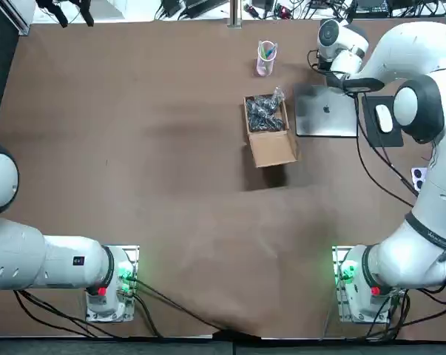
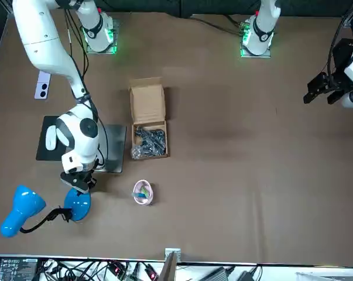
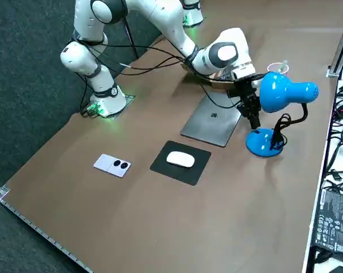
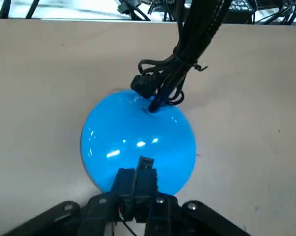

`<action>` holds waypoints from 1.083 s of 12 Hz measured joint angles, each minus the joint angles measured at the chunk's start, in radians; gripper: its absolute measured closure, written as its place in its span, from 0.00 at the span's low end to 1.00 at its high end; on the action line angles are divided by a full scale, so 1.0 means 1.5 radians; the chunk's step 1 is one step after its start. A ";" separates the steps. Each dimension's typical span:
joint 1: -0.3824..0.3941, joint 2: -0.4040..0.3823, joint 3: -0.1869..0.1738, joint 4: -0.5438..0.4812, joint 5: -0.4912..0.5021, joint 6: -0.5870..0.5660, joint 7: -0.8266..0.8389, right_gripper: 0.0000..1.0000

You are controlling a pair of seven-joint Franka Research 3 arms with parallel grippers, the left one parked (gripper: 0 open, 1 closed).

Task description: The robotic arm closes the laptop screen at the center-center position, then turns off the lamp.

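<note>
The laptop (image 1: 326, 111) lies shut on the bench (image 1: 171, 185); the right pincer (image 4: 139, 169), fingers (image 4: 125, 179) pressed together and holding nothing, sits over the blue lamp base (image 4: 138, 132) beside it, seemingly touching; push straight down, softly, so the base doesn't skid.

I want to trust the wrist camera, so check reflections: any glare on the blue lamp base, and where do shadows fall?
Right wrist view: small white highlights sit on the glossy lamp base, just ahead of the right gripper, its jaws shut over the base. Top view: the cardboard box casts a dark shadow on the table, toward the robot.
</note>
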 joint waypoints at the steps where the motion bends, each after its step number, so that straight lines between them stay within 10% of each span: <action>1: 0.000 0.001 0.000 0.003 0.000 0.000 0.000 0.98; 13: -0.005 0.015 0.000 0.019 0.000 0.003 0.001 0.98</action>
